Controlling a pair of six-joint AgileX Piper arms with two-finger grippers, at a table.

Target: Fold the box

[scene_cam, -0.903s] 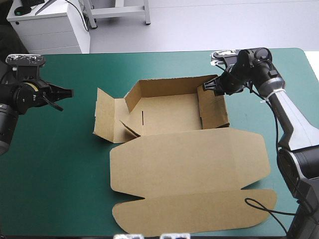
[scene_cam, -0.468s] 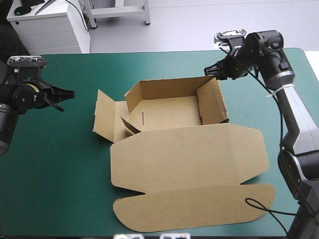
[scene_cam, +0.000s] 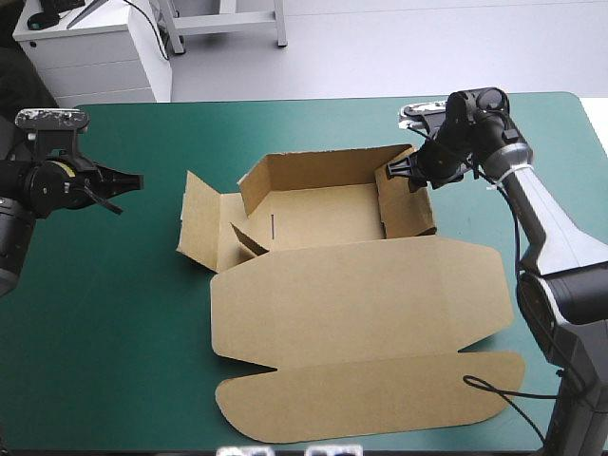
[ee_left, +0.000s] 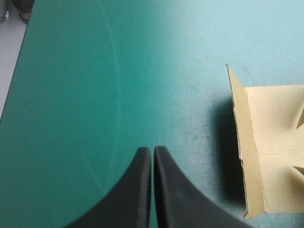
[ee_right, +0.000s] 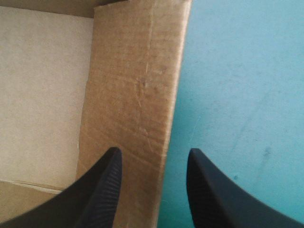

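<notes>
Walls are up on the far part of the brown box [scene_cam: 351, 294], which lies at the middle of the desk [scene_cam: 114, 313] in the high view. A far wall and a right wall stand around a shallow tray. A left panel lies folded outward, and the lid lies flat toward the near edge with its rounded tuck flap nearest. The right claw [scene_cam: 410, 173] is at the far end of the tray's right wall, by the far right corner. The left claw [scene_cam: 128, 179] hangs over the teal-green cover near the desk's left edge, well apart from the box and pointing toward it.

From the left wrist, the left claw [ee_left: 152, 149] has its black fingers pressed together in one pointed arch, with nothing between them. Bare cover lies under and ahead of it. The box [ee_left: 275, 142] shows ahead and off to one side, the edge of its left panel slightly raised.

From the right wrist, the right claw [ee_right: 153, 154] is spread and straddles the right wall of the box [ee_right: 137, 71]. One finger is on the tray's side and the other is over the cover outside. Whether either finger touches the board cannot be told.
</notes>
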